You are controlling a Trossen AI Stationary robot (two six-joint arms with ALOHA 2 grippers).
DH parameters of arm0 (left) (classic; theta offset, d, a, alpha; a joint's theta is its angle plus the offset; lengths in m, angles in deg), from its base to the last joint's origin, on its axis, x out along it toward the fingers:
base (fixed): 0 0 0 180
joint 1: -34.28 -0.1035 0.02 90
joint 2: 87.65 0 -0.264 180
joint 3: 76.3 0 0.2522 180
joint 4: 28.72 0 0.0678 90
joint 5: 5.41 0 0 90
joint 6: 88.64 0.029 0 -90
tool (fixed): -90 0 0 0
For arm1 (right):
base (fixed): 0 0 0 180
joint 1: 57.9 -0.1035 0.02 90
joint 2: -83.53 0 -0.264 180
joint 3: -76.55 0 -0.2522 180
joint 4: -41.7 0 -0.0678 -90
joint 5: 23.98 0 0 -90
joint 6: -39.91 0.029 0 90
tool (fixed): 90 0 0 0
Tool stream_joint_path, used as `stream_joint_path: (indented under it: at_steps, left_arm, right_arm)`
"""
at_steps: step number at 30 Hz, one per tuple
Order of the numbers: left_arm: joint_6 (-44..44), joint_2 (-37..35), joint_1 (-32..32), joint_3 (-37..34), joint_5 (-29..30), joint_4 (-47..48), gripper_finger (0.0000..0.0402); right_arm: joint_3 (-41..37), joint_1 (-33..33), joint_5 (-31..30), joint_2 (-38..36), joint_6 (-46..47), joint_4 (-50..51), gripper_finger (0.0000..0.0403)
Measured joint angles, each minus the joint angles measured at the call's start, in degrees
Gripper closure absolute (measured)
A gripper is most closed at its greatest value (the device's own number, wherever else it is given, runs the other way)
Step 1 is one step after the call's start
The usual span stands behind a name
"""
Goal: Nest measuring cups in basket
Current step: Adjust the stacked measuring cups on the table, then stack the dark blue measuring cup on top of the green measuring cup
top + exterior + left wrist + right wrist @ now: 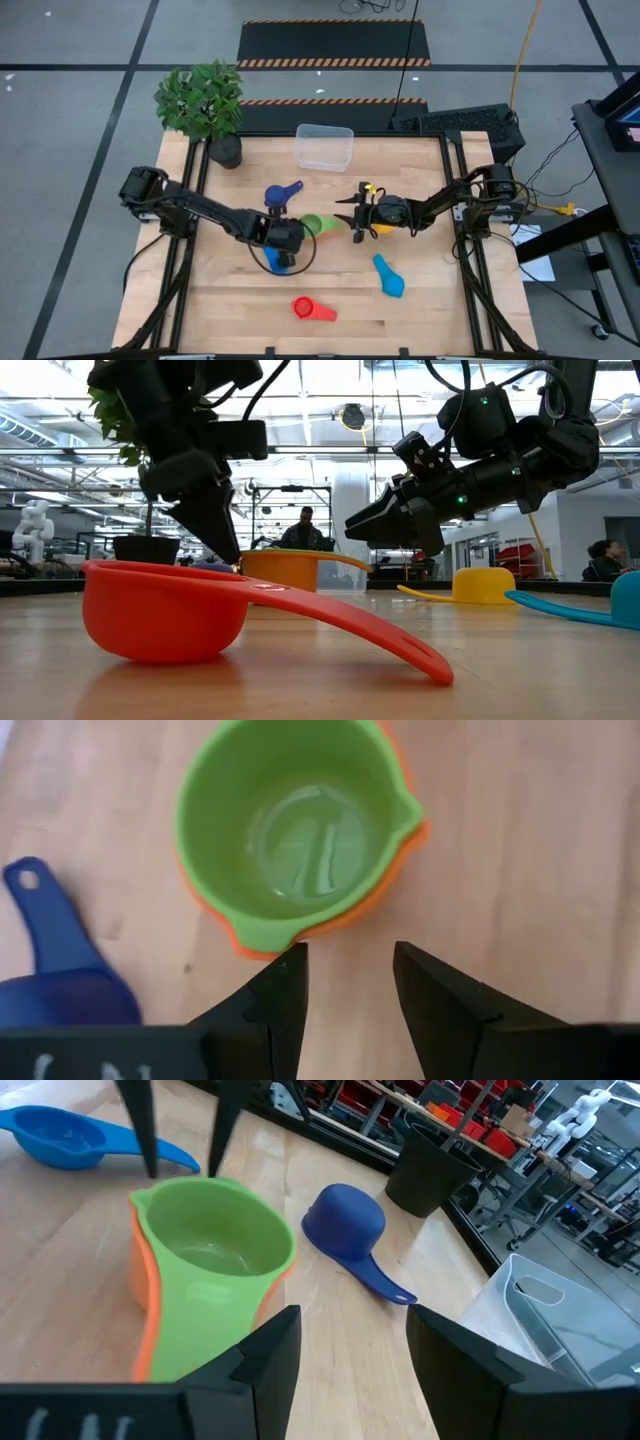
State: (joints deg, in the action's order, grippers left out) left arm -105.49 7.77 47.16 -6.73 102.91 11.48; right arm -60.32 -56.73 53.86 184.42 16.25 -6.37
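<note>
Red plastic measuring cup (165, 622) with flat handle lies nearest, at the table's (420, 310) front edge; bare wood around it. Light blue cup (389, 276) sits right of centre. Green plastic cup (290, 830) is nested inside an orange cup (146, 1305) mid-table. Left gripper (347, 988) and right gripper (350, 1342) flank this pair, both jaws parted, holding nothing. Dark blue cup (345, 1225) lies inverted nearby. Clear rectangular plastic basket (324, 146) at far edge holds no cups.

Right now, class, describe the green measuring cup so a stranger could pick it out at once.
Start at the wooden table and look to its middle, between the left gripper and the right gripper. The green measuring cup stands there, upright. It alone sits nested inside an orange cup; the other cups lie singly.
</note>
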Motion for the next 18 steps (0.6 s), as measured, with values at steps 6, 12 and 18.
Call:
stream_joint_path:
  at_steps: [6, 12, 18]
  left_arm:
    - [-0.08, 0.0, -2.04, 0.0, 0.27, 0.98, 0.025]
    - [-2.24, -0.59, -3.24, 0.0, 0.28, 5.95, 0.025]
    - [-5.86, -1.27, -3.71, 0.0, 0.41, 11.74, 0.025]
  right_arm:
    - [0.0, -0.09, -0.02, -0.1, -1.08, 0.17, 0.0227]
    - [0.0, -1.3, -3.39, -4.68, -3.47, 5.99, 0.0227]
    - [0.02, -2.89, -7.61, -13.48, -4.18, 15.0, 0.0227]
